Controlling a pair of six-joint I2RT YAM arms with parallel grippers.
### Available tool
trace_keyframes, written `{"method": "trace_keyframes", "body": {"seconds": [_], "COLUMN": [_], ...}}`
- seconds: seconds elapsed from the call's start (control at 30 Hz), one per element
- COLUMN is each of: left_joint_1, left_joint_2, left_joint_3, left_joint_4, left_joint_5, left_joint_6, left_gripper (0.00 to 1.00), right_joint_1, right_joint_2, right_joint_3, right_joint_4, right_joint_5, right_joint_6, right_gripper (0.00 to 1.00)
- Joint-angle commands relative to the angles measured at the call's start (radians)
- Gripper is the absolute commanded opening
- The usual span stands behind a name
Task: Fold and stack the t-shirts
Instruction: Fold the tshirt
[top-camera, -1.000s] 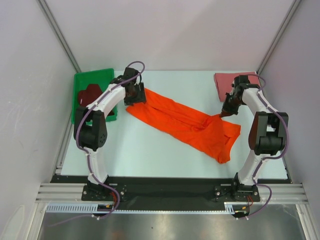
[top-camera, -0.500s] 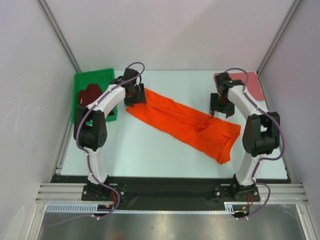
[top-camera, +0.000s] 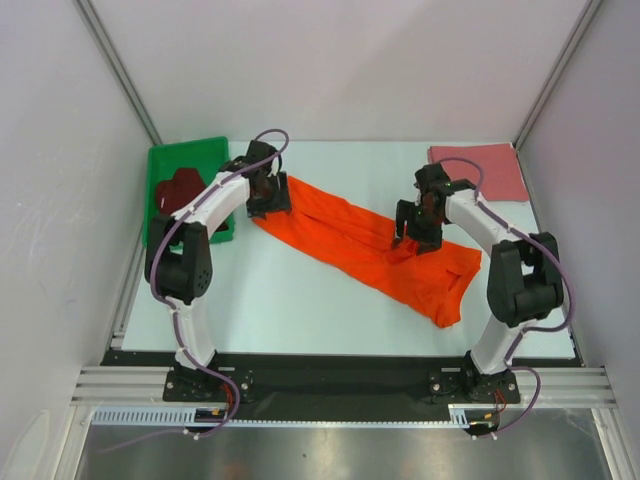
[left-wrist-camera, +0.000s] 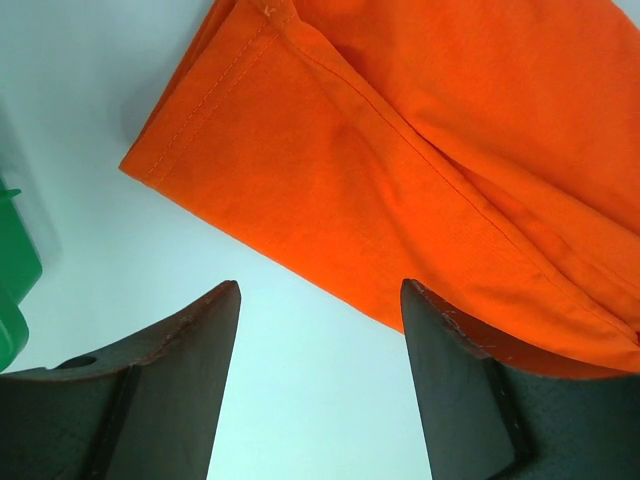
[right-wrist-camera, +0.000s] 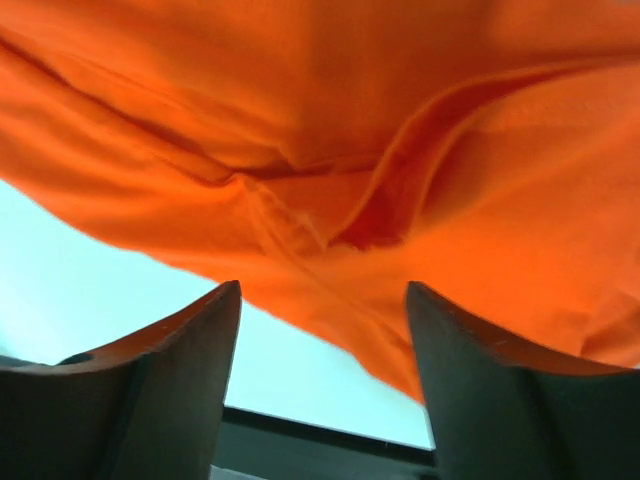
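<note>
The orange t-shirt (top-camera: 370, 245) lies rumpled on the counter (top-camera: 300, 300). Its hem corner sits just ahead of the left fingers (left-wrist-camera: 180, 360), which are wide apart and empty. The right fingers (right-wrist-camera: 480, 380), equally wide and empty, straddle the bunched middle fold, likely ready to pinch it.

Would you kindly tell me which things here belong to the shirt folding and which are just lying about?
Job: orange shirt, pink shirt, maroon shirt.
Lying about: green bin, which holds the maroon shirt.

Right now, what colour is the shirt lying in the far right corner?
Dusty pink t-shirt, clearest in the top view.
</note>
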Motion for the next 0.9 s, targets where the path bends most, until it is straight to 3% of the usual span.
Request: {"method": "trace_keyframes", "body": {"seconds": [0.0, 0.1, 0.23, 0.4, 0.53, 0.57, 0.87], "left_joint_1": [0.003, 0.001, 0.001, 0.001, 0.001, 0.001, 0.001], "left_joint_2": [-0.079, -0.099, -0.117, -0.120, -0.120, -0.120, -0.122], "left_joint_3": [-0.005, -0.018, -0.034, -0.035, -0.037, -0.037, -0.046], "left_joint_4": [-0.005, -0.004, -0.005, -0.010, -0.013, -0.011, -0.007], "left_joint_5": [0.007, -0.008, -0.018, -0.019, -0.019, -0.019, -0.019], "left_joint_6": [0.008, 0.013, 0.019, 0.019, 0.019, 0.019, 0.018], "left_gripper": [0.71, 0.71, 0.71, 0.71, 0.71, 0.71, 0.71], "right_joint_1": [0.004, 0.003, 0.003, 0.000, 0.004, 0.007, 0.030], "right_joint_2": [0.049, 0.068, 0.097, 0.149, 0.194, 0.200, 0.299], "right_joint_3": [0.020, 0.020, 0.020, 0.043, 0.081, 0.101, 0.273], "right_joint_4": [0.069, 0.077, 0.099, 0.117, 0.123, 0.123, 0.088], "right_joint_5": [-0.024, -0.026, -0.026, -0.003, 0.002, 0.005, 0.011], "right_joint_6": [0.037, 0.038, 0.031, 0.011, -0.015, -0.022, -0.048], "right_gripper": [0.70, 0.63, 0.45, 0.29, 0.03, 0.00, 0.00]}}
